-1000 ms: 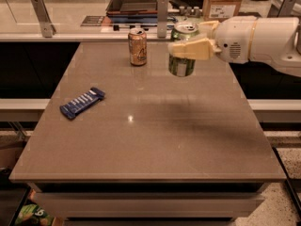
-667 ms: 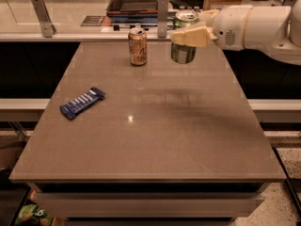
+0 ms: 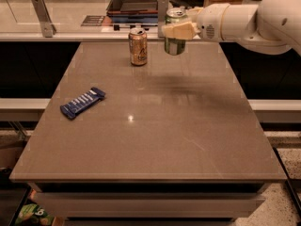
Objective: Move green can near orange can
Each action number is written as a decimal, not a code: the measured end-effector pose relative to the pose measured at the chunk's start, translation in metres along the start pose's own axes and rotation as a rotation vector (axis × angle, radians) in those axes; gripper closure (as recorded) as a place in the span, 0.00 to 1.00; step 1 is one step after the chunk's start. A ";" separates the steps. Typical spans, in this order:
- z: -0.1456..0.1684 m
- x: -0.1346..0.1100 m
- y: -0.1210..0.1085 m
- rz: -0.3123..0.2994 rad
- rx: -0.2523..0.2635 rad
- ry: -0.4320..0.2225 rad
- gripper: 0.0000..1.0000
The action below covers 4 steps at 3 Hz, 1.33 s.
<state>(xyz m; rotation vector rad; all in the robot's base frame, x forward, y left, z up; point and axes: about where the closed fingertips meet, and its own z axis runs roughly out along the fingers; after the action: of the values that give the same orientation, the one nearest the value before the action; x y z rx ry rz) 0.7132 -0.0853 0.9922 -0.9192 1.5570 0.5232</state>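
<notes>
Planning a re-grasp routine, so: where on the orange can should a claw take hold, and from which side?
Probably its mid-body, closing across the round wall. The orange can stands upright near the table's far edge, so come level from the front or left; the claw, holding the green can aloft, fills the space to its right.

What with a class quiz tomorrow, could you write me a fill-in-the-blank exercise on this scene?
1. The hand, over the far side of the table, holds the green can in the air, so only ___ can stands on the table.
2. In the picture, the orange can stands to the green can's ___.
3. The snack bar near the table's left edge is ___ in colour.
Missing words: one; left; blue.
</notes>
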 end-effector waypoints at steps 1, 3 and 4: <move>0.026 0.020 -0.019 0.009 0.025 -0.001 1.00; 0.067 0.064 -0.035 0.028 0.068 -0.005 1.00; 0.083 0.082 -0.034 0.042 0.073 -0.010 1.00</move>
<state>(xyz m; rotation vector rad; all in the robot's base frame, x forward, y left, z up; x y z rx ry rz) 0.7916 -0.0631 0.9018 -0.8284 1.5789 0.4972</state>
